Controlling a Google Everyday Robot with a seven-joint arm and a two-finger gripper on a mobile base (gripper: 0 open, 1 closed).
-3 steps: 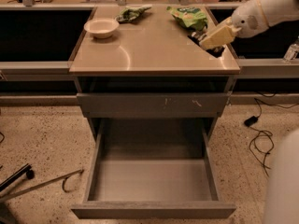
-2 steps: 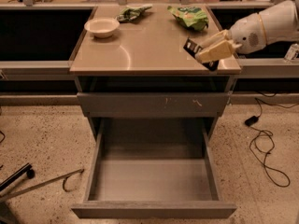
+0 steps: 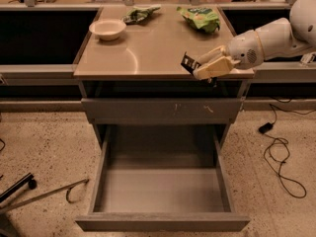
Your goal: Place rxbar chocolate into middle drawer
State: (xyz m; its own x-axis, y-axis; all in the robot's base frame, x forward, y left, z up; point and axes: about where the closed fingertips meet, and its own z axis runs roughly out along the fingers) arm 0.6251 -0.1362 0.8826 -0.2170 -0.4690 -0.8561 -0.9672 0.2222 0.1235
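Rxbar chocolate, a small flat black wrapped bar [image 3: 186,62], is clamped in the cream end effector [image 3: 200,69] over the beige tabletop's [image 3: 148,53] front edge; the open grey metal middle drawer [image 3: 160,189] below awaits it.

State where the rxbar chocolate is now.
Camera view: the rxbar chocolate is held in the gripper over the front right edge of the countertop, above the open middle drawer.

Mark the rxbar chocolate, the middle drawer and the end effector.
rxbar chocolate [image 3: 186,63], camera view, its exposed black end.
middle drawer [image 3: 160,189], camera view, its bare floor.
end effector [image 3: 198,68], camera view, midway between fingertips, at the countertop [image 3: 143,58] front-right edge.
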